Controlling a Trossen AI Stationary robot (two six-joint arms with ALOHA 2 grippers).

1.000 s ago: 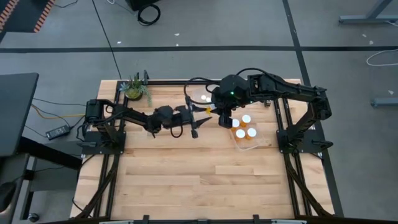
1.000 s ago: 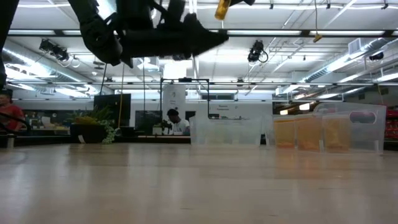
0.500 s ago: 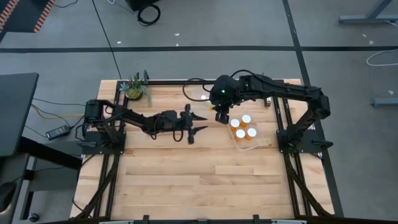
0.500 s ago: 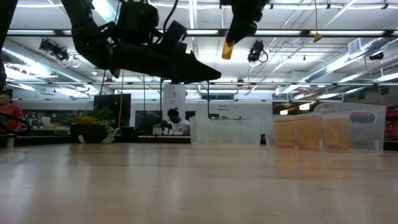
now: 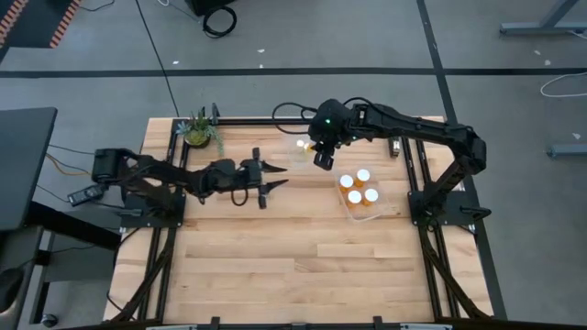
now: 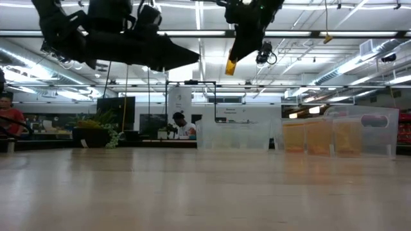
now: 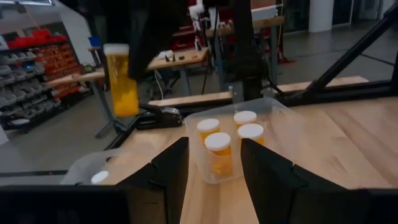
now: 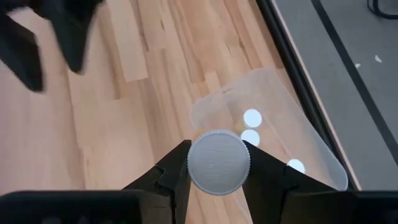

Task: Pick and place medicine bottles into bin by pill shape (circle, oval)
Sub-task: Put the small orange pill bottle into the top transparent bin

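Observation:
My right gripper (image 5: 321,158) is shut on one medicine bottle (image 7: 120,84), amber with a white cap (image 8: 219,163). It hangs in the air above a clear bin (image 8: 273,93) near the table's far edge, which holds a few white-capped bottles (image 8: 252,117). A second clear bin (image 5: 361,212) to the right holds several amber bottles (image 7: 219,152) standing upright. My left gripper (image 7: 214,168) is open with nothing between its fingers. It points level toward that second bin from the table's left half (image 5: 261,179). My right gripper pinches the bottle at its cap end (image 8: 219,163) between the two fingers. The fingers come from above, slanting down. The bottle hangs below them, a little tilted (image 6: 231,64), lifted clear of the table and of both bins.
A small potted plant (image 5: 199,131) stands at the table's far left corner. Black frame rails (image 5: 417,183) run along the table's sides. Bare wood (image 5: 303,266) fills the near half of the table.
My right gripper has carried the bottle down and toward the table's far edge, away from the bin with several bottles and over the far bin. My left gripper has drawn back toward the table's left edge, sinking a little.

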